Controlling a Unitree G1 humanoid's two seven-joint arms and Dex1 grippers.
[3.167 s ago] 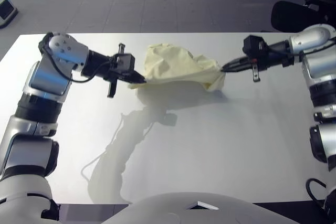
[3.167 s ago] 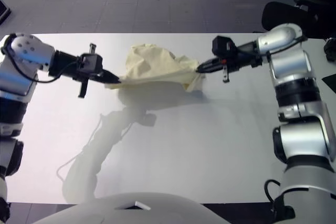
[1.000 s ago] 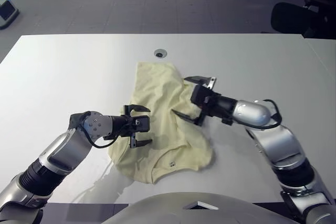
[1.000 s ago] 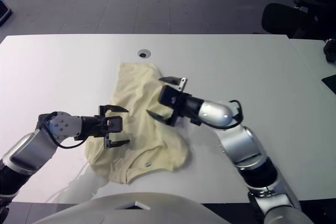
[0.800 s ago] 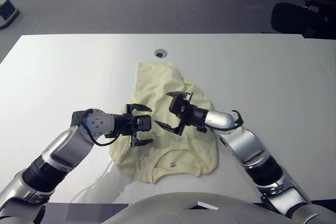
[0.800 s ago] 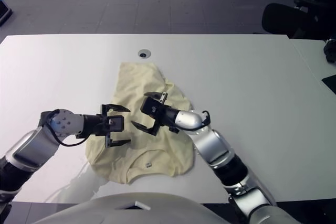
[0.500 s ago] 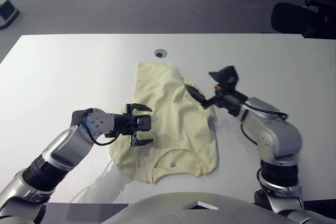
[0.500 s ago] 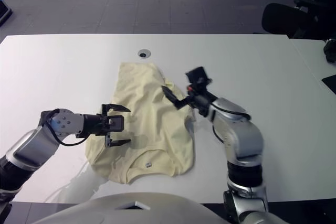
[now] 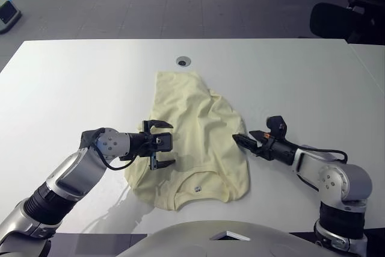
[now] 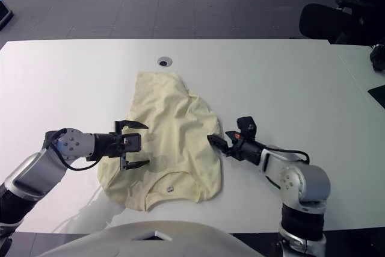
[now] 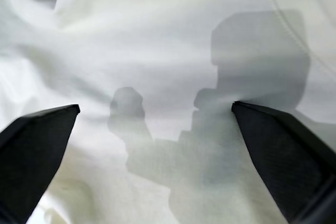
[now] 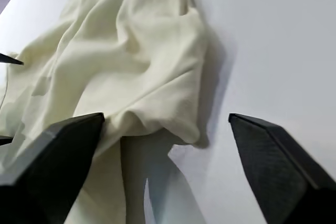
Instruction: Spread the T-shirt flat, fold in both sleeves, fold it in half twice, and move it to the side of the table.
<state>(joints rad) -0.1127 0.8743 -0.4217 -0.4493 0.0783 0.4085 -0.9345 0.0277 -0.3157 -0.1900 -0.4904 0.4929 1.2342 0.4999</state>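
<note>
Shirt (image 9: 192, 136) lies rumpled in the middle of the table (image 9: 72, 76). Left gripper (image 9: 161, 144), open and empty, over its left part; right gripper (image 9: 239, 140), likewise open, low at its right edge, apparently poised to spread it.

The left arm (image 9: 69, 179) extends forward and inward with the elbow bent. The left gripper (image 9: 171, 144) points toward the robot's right, its fingers (image 11: 31, 150) spread wide. The right arm (image 9: 337, 179) is folded sharply at the elbow, forearm low and aimed leftward. The right gripper (image 9: 239, 141) faces the left one, well apart from it, fingers (image 12: 55, 156) likewise wide apart.
</note>
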